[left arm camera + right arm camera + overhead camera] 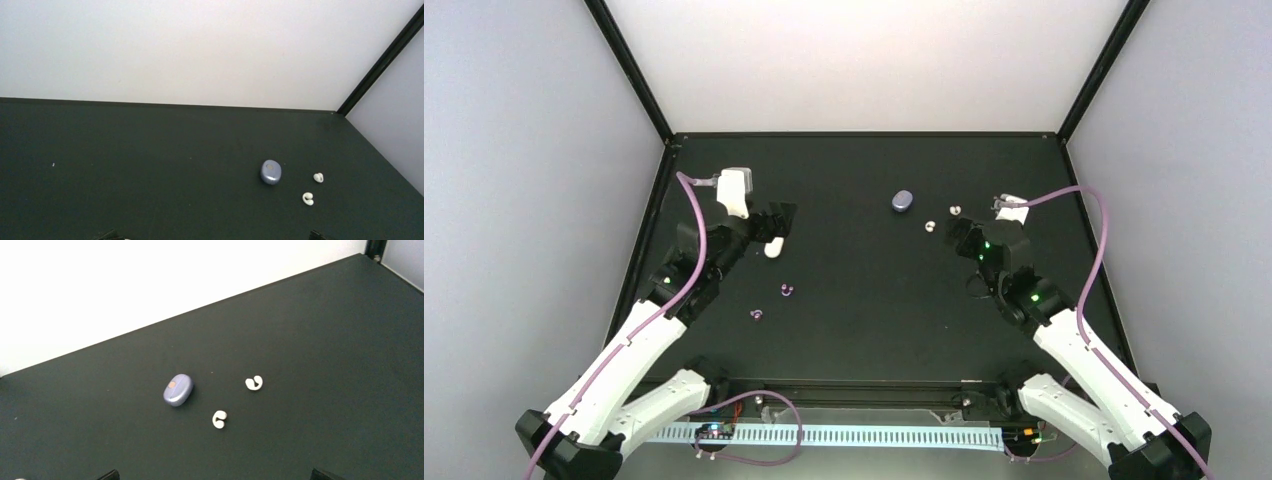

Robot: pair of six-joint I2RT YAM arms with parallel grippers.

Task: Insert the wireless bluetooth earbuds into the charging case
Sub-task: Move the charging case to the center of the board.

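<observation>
The black tabletop [864,340] carries a bluish-purple case [902,201] at its far middle, with two white earbuds [930,226] near it on the right. On the left side lie a white case [773,248] and, closer to the near edge, two purple earbuds [788,290].

Two white earbuds [254,383], two purple earbuds [788,290], one purple case [178,389], one white case [773,247]

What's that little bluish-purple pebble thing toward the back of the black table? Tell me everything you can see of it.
It is a small lavender-blue case, oval like a pebble, with a smooth, glossy shell that looks like plastic and a tan patch on top. It appears shut and lies flat on the matte black table, toward the far middle. Two curled white earbuds lie close beside it without touching; only the table touches it.
</observation>
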